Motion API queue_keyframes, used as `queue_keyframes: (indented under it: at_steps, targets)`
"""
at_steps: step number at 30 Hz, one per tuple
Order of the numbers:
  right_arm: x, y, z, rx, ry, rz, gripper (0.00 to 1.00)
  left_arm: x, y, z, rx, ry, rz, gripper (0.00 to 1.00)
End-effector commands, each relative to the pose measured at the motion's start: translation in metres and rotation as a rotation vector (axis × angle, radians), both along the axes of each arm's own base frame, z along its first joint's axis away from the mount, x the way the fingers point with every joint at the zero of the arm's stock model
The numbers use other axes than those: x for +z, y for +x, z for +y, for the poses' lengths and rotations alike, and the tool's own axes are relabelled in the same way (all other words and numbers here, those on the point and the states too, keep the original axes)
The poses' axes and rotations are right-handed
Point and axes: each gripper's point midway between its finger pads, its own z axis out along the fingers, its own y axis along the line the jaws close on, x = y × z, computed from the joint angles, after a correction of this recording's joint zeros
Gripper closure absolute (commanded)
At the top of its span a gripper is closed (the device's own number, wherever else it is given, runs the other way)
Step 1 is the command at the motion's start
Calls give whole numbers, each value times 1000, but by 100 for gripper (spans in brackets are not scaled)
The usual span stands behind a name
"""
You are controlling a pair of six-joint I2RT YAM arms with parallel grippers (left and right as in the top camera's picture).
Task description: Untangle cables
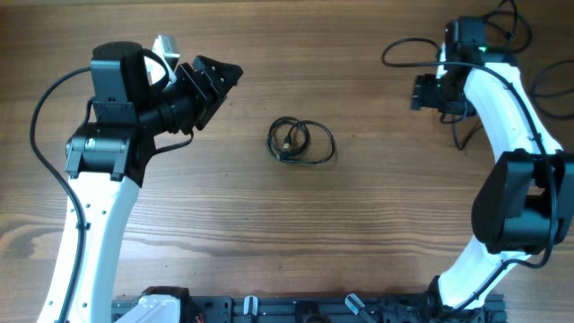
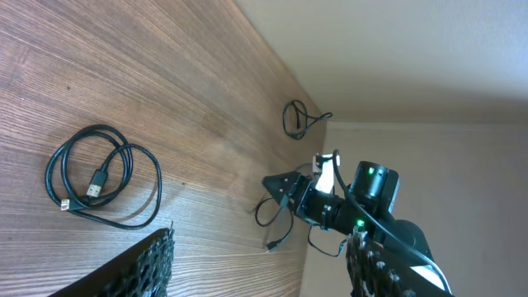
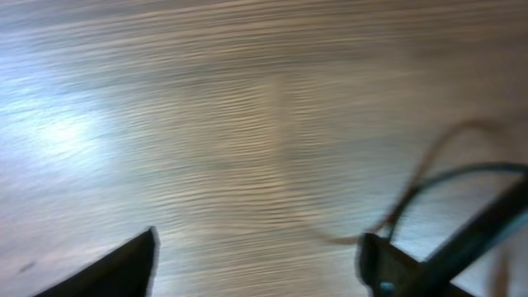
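Note:
One thin black cable (image 1: pixel 301 142) lies coiled in small loops at the table's middle; the left wrist view shows it (image 2: pixel 99 177) with a plug end inside the coil. Another black cable loops (image 1: pixel 408 49) beside the right arm, and in the left wrist view (image 2: pixel 276 223) its plug end rests on the wood. My left gripper (image 1: pixel 226 75) (image 2: pixel 260 247) is open and empty, up and left of the coil. My right gripper (image 1: pixel 420 91) (image 3: pixel 257 247) is open and empty over bare wood, with a blurred cable (image 3: pixel 437 177) by its right finger.
More black cords (image 1: pixel 547 81) lie at the far right behind the right arm. A small cable loop (image 2: pixel 299 120) sits near the table's far edge. A black rail (image 1: pixel 305 309) runs along the front edge. The table is wood.

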Motion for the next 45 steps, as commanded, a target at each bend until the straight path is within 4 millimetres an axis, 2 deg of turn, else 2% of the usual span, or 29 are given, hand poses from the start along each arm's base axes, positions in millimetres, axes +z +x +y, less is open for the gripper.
queue_keyframes:
  at_steps: [1, 3, 4, 6, 8, 9, 10, 11, 12, 13, 16, 18, 20, 22, 25, 27, 29, 30, 33, 36, 38, 39, 42, 45]
  targets:
    - [-5, -4, 46, 199, 171, 16, 10, 4, 3, 2, -2, 22, -29, 31]
    - [-3, -4, 61, 218, 239, 9, 9, 4, 3, 2, -2, 22, -29, 31]
    - [0, -5, 74, 240, 318, 2, 9, 4, 3, 2, -2, 22, -29, 31]
    - [2, -3, 74, 223, 327, -6, 2, 4, 3, 2, -2, 22, -29, 31]
    - [4, 3, 56, 98, 270, -12, 0, 4, 3, 2, -2, 22, -29, 31]
    - [7, 6, 33, 13, 169, -18, 0, 4, 3, 2, -2, 22, -29, 31]
    - [13, 4, -4, -88, -11, -13, 0, 4, 3, 2, -2, 22, -29, 32]
    - [22, 0, -30, -164, -154, -9, 0, 4, 3, 2, -2, 22, -29, 30]
    - [33, -4, -50, -210, -267, -6, 0, 4, 3, 2, -2, 22, -29, 31]
    - [46, -5, -59, -227, -324, -13, 0, 4, 3, 3, 0, 23, -29, 30]
    - [79, 2, -52, -203, -278, -73, 0, 3, 5, 4, 10, 30, -30, 30]
    - [102, 8, -30, -175, -144, -144, 0, 3, 5, 4, 10, 31, -29, 30]
    - [105, 4, -23, -163, -102, -139, 0, 3, 5, 4, 10, 31, -29, 30]
    - [99, -12, -25, -163, -114, -73, 0, 2, 4, 4, 10, 31, -23, 30]
    - [79, -34, -50, -215, -172, 22, 0, 0, 2, 4, 9, 32, -11, 28]
    - [48, -60, -76, -336, -160, 110, 0, -3, 0, 5, 9, 33, 4, 27]
    - [20, -77, -90, -401, -112, 154, 0, -3, 0, 5, 9, 33, 3, 27]
    - [-1, -83, -91, -423, -53, 167, 0, -3, 0, 5, 9, 33, 3, 27]
    - [-41, -81, -76, -358, 59, 131, 3, -3, 0, 5, 9, 33, 3, 26]
    - [-63, -72, -58, -324, 151, 67, 4, -3, 0, 5, 10, 33, 3, 26]
    - [-69, -69, -57, -334, 165, 41, 11, -3, 0, 5, 10, 33, 3, 26]
    - [-70, -67, -57, -336, 163, 30, 20, -3, 0, 5, 10, 33, 3, 26]
    - [-74, -65, -56, -334, 170, 14, 36, -3, 0, 5, 9, 33, 3, 26]
    - [-79, -63, -45, -314, 230, -1, 46, -3, 0, 5, 9, 33, 3, 26]
